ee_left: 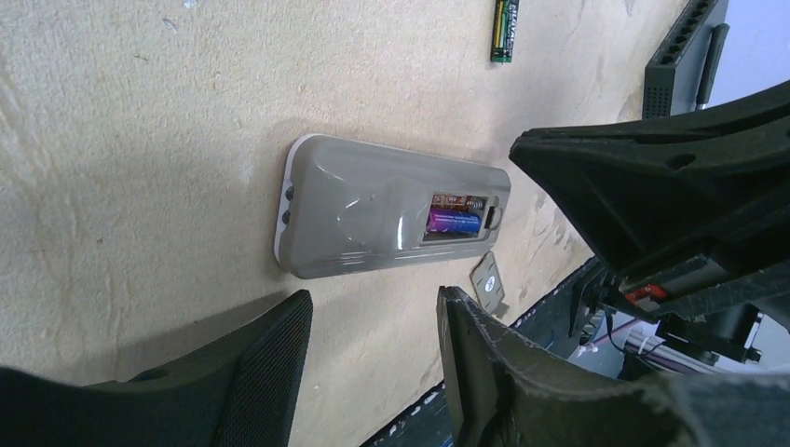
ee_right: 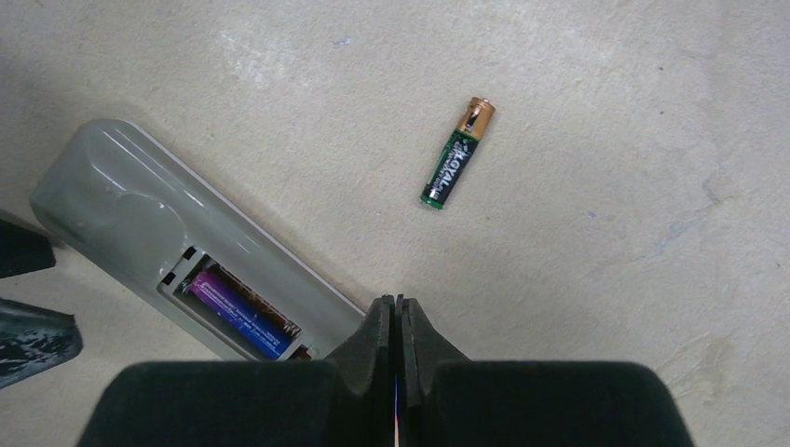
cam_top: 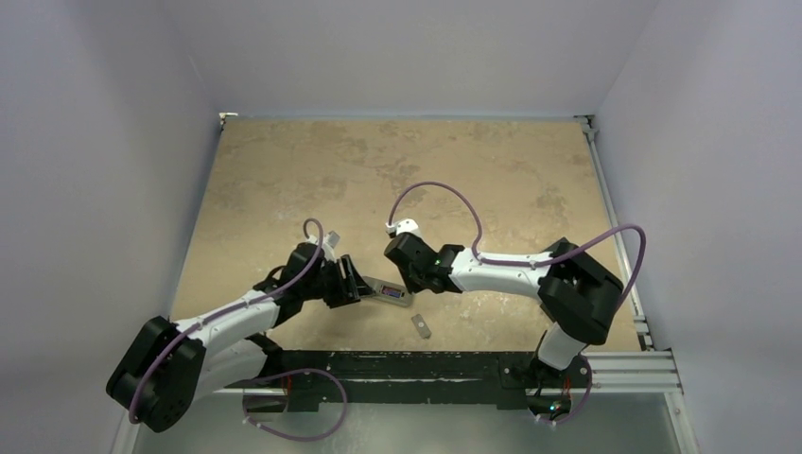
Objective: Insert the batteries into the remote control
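Observation:
The remote control [ee_left: 373, 209] lies grey underside up on the table, its battery recess open. The purple battery [ee_left: 454, 223] sits in the recess; it also shows in the right wrist view [ee_right: 238, 312]. The dark battery with the brassy end [ee_right: 456, 154] lies loose on the table, apart from the remote [ee_right: 140, 223], and also shows in the left wrist view [ee_left: 504, 31]. My left gripper [ee_left: 373, 298] is open and empty, just beside the remote's long side. My right gripper [ee_right: 399, 300] is shut and empty, low over the remote's recess end.
The small flat grey cover piece [cam_top: 421, 326] lies on the table near the front edge, close to the remote [cam_top: 388, 290]. The black front rail [cam_top: 416, 364] runs along the near edge. Walls enclose the table at the back and sides.

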You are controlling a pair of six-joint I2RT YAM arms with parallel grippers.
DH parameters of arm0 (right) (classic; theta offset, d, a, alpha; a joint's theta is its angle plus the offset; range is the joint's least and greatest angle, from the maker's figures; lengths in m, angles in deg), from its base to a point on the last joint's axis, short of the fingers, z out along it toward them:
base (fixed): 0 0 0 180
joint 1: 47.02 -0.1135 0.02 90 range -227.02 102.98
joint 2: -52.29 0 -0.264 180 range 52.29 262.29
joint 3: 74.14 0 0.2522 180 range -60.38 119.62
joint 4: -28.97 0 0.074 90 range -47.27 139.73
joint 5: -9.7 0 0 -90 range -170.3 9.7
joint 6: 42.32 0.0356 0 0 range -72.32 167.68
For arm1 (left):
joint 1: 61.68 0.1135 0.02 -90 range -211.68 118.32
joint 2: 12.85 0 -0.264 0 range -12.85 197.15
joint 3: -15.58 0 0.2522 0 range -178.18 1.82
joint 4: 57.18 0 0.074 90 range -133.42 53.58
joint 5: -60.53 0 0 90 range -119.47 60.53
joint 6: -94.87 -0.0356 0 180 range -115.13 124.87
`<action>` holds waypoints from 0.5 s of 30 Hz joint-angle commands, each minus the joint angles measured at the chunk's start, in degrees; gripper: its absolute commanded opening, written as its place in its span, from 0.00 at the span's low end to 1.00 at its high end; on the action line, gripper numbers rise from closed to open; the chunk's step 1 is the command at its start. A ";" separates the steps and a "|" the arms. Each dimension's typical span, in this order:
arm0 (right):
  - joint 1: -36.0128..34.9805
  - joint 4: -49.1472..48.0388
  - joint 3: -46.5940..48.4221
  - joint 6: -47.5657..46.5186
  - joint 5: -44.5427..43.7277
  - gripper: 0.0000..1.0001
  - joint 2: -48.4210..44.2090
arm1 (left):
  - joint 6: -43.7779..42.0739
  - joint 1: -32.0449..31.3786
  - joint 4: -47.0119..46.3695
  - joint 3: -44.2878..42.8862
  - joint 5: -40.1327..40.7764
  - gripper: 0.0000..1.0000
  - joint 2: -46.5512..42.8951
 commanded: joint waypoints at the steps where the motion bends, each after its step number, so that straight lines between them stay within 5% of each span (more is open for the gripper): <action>1: 0.16 -2.83 -0.15 -1.82 1.68 0.00 0.32 | 1.10 -0.17 -5.68 0.32 -0.18 0.52 2.22; 15: 0.12 -5.98 -1.99 -6.01 9.48 0.00 1.32 | -1.18 -0.16 -6.07 -2.75 3.17 0.52 7.45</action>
